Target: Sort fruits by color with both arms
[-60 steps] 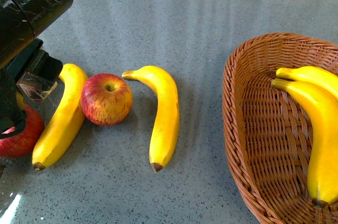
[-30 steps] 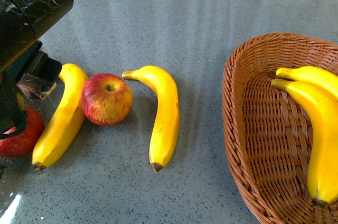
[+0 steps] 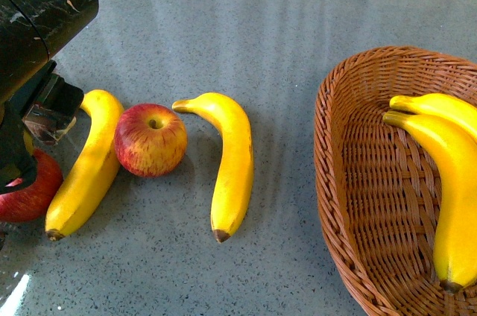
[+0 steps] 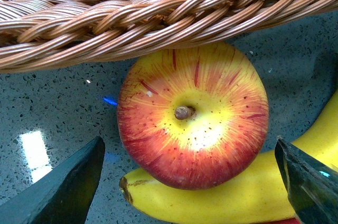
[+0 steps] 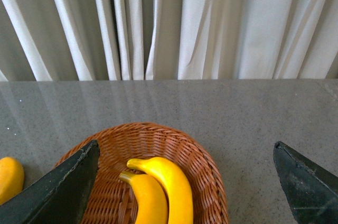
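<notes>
front view | wicker basket [image 3: 356, 182] | two bananas [image 3: 455, 182] inside

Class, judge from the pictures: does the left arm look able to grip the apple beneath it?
Probably yes. The left gripper hangs over the apple with jaws open wider than it. One snag: the banana pressed against the apple lies under one jaw, and the basket rim sits close.

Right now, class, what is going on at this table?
A two-armed robot is sorting fruit. Its left gripper is open either side of a streaked apple beside a banana, not gripping it. The right gripper is open and empty, aimed level toward the curtain, above a wicker basket holding two bananas. Another apple and another banana lie on the table.
</notes>
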You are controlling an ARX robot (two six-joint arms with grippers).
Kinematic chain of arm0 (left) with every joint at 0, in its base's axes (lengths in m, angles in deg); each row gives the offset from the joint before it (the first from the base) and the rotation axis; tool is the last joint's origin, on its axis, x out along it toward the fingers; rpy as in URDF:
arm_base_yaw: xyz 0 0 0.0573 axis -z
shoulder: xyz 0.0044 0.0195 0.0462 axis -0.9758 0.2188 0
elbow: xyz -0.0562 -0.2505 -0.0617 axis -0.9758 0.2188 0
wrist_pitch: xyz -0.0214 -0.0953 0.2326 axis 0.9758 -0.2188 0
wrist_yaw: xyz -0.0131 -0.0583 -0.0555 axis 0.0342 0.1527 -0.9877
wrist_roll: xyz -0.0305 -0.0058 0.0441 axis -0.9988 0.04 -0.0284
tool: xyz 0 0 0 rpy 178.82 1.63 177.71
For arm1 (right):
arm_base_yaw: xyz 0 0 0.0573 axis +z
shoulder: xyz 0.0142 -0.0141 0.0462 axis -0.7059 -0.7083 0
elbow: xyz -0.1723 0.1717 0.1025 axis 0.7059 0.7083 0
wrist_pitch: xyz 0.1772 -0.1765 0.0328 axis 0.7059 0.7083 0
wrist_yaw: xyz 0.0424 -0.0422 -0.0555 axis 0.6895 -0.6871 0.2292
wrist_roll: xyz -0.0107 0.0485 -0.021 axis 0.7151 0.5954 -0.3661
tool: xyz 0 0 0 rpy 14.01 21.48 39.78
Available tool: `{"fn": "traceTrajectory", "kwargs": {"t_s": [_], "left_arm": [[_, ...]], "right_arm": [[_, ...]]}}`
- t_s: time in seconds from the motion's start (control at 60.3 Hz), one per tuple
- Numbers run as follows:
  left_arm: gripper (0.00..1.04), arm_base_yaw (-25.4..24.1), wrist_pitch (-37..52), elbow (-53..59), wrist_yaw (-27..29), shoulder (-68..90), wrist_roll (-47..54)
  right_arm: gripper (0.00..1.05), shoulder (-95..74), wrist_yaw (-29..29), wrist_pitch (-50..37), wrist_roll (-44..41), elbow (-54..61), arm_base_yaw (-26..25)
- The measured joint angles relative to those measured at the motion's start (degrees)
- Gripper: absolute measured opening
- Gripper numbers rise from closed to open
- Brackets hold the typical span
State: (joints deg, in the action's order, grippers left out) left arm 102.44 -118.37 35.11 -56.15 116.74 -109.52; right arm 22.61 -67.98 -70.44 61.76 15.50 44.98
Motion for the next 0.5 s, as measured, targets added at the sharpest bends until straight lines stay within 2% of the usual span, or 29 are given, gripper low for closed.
{"fn": "traceTrajectory", "kwargs": {"t_s": [0.497], "left_arm": [[0.96,-2.29,1.57,0.00,0.61,0.63,2.25]], "right_arm": [[0.96,0.00,-0.02,0.00,0.00,0.00,0.00]]}}
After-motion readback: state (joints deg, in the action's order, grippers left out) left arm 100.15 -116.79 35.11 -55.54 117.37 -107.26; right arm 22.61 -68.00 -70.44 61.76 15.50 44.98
